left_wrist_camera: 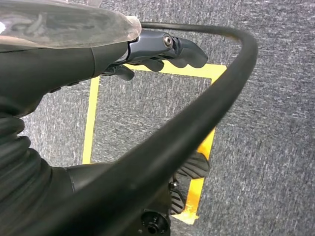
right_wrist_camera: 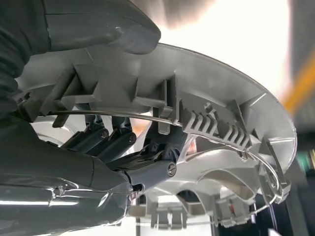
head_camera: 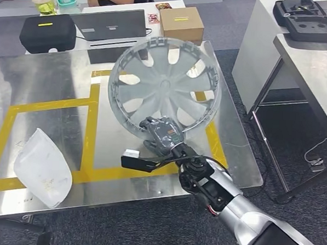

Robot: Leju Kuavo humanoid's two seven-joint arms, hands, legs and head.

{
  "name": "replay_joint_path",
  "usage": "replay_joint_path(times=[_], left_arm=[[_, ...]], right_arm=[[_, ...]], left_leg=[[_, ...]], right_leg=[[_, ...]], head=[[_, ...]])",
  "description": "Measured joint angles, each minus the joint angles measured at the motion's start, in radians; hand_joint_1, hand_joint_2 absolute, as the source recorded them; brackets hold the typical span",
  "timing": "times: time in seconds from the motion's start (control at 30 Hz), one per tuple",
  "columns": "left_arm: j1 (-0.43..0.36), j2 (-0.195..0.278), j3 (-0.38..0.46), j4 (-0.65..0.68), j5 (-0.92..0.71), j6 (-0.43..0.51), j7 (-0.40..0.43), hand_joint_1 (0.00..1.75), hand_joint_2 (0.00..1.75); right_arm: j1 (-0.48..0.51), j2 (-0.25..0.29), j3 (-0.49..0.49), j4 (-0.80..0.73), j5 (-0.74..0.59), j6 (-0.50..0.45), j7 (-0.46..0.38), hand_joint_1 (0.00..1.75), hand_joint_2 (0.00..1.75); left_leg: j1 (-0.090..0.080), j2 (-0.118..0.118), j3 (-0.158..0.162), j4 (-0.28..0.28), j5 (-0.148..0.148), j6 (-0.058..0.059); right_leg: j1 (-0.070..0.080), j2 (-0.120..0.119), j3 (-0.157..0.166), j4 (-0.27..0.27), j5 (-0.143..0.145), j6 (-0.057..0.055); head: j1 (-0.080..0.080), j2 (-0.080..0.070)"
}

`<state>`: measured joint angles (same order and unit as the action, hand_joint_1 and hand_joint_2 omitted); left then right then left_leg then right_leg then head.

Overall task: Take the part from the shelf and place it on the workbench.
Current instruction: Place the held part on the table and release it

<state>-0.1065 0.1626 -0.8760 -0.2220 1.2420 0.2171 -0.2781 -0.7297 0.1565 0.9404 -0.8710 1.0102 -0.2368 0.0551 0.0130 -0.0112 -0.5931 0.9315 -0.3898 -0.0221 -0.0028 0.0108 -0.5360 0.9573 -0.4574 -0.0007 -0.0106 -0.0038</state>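
A silver wheel cover [head_camera: 166, 87] hangs tilted over the steel workbench [head_camera: 52, 84], above the yellow taped square. My right hand [head_camera: 163, 136] grips its near rim from above. In the right wrist view the thumb lies over the cover's ribbed rim [right_wrist_camera: 208, 123] while the dark fingers [right_wrist_camera: 111, 140] reach through behind it. My left hand [left_wrist_camera: 163, 49] hangs over grey carpet, its fingers curled and nothing in them.
A white curved plastic part [head_camera: 43, 168] lies at the bench's near left corner. Behind the bench stand a black case [head_camera: 48, 31], a laptop [head_camera: 111, 23] and a cardboard box [head_camera: 181, 22]; a person sits there. Another table [head_camera: 310, 59] stands to the right.
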Motion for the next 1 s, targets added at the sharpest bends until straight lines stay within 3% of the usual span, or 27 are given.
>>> replay_joint_path(times=[0.3, 0.43, 0.47, 0.6, 0.77, 0.93, 1.0], left_arm=[[-0.001, 0.0, -0.009, 0.0, -0.011, -0.013, -0.002, 0.0, 1.75], [-0.002, 0.0, -0.012, 0.0, -0.015, -0.014, -0.004, 0.0, 1.75], [-0.002, 0.0, -0.012, 0.0, -0.018, -0.015, -0.005, 0.0, 1.75], [-0.004, 0.001, -0.013, 0.0, -0.017, -0.014, -0.006, 0.0, 0.0], [-0.003, 0.002, -0.013, 0.0, -0.003, -0.014, -0.005, 0.0, 0.0], [0.0, 0.002, -0.013, 0.0, -0.003, -0.013, -0.004, 0.0, 0.0], [0.001, 0.002, -0.013, 0.0, -0.003, -0.013, -0.004, 0.0, 0.0]], right_arm=[[0.033, 0.05, 0.049, 0.221, 0.026, 0.051, 0.006, 1.61, 1.75], [0.025, 0.065, 0.054, 0.261, 0.026, 0.06, 0.0, 0.0, 0.0], [0.023, 0.069, 0.055, 0.269, 0.026, 0.067, -0.003, 0.0, 0.0], [0.019, 0.081, 0.058, 0.293, 0.023, 0.073, -0.009, 0.0, 0.0], [0.023, 0.088, 0.056, 0.307, -0.035, 0.026, -0.052, 0.0, 0.0], [0.037, 0.089, 0.012, 0.269, -0.257, -0.014, -0.207, 0.0, 0.0], [0.037, 0.089, -0.011, 0.236, -0.323, -0.005, -0.234, 0.0, 0.0]], left_leg=[[-0.001, 0.001, 0.001, 0.0, -0.003, -0.004], [-0.001, 0.002, 0.006, 0.0, -0.005, -0.004], [-0.001, 0.002, 0.007, 0.0, -0.005, -0.004], [-0.001, 0.003, 0.011, 0.0, -0.006, -0.005], [-0.001, 0.003, 0.013, 0.0, -0.006, -0.005], [-0.001, 0.003, 0.013, 0.0, -0.006, -0.005], [-0.001, 0.002, 0.013, 0.0, -0.006, -0.005]], right_leg=[[-0.001, 0.001, 0.004, -0.006, -0.001, -0.001], [-0.001, 0.002, 0.009, -0.009, -0.001, -0.001], [-0.001, 0.002, 0.01, -0.009, -0.001, -0.001], [-0.001, 0.003, 0.014, -0.009, -0.001, -0.001], [-0.001, 0.003, 0.016, -0.009, -0.001, -0.001], [-0.001, 0.003, 0.016, -0.009, -0.001, -0.001], [-0.001, 0.003, 0.016, -0.01, -0.001, -0.001]], head=[[0.002, 0.0], [0.003, 0.0], [0.004, 0.0], [0.004, 0.0], [0.005, 0.0], [0.009, 0.0], [0.012, 0.0]])
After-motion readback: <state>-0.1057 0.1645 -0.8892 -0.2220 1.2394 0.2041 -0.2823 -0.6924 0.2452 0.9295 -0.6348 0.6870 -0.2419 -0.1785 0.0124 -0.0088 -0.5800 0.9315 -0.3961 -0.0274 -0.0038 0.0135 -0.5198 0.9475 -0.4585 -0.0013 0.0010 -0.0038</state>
